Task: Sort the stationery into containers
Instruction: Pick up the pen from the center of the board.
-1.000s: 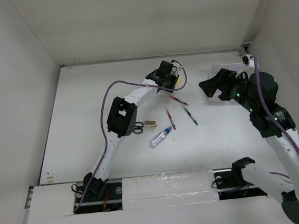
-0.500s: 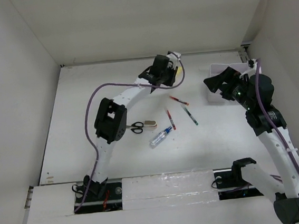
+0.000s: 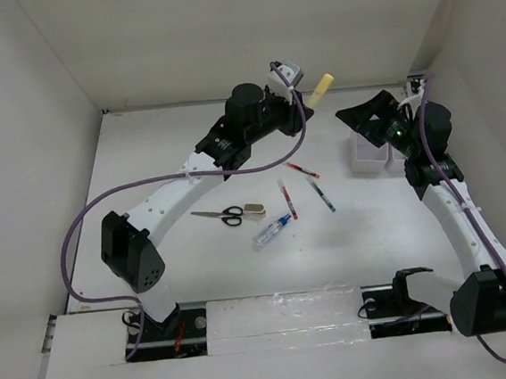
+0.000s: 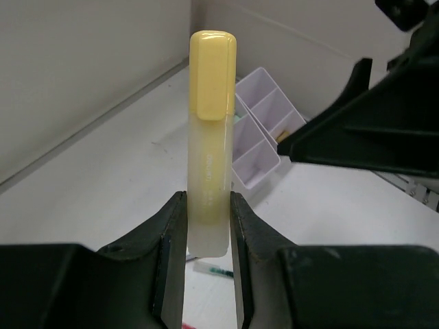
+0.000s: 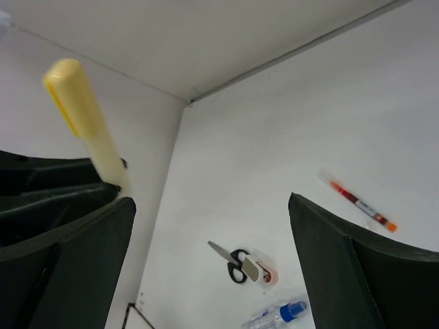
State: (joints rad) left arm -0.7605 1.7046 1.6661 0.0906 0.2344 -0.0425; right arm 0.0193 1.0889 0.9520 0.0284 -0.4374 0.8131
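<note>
Your left pincer (image 4: 208, 205) is clenched on the yellow highlighter (image 4: 212, 116), holding it cap-up above the far side of the desk (image 3: 145, 182). Your right pincer (image 5: 211, 205) hangs released over the white bins (image 3: 364, 156) at far right. The scissors (image 3: 220, 215) and bottle (image 3: 272, 231) lie mid-desk.

A flat white table (image 3: 145, 182) sits between plain white walls: a back wall (image 3: 238, 30), a left wall (image 3: 19, 176) and a right wall (image 3: 491, 50). At its near edge is a white ledge (image 3: 88, 335) with shiny tape (image 3: 273, 308) on it.
</note>
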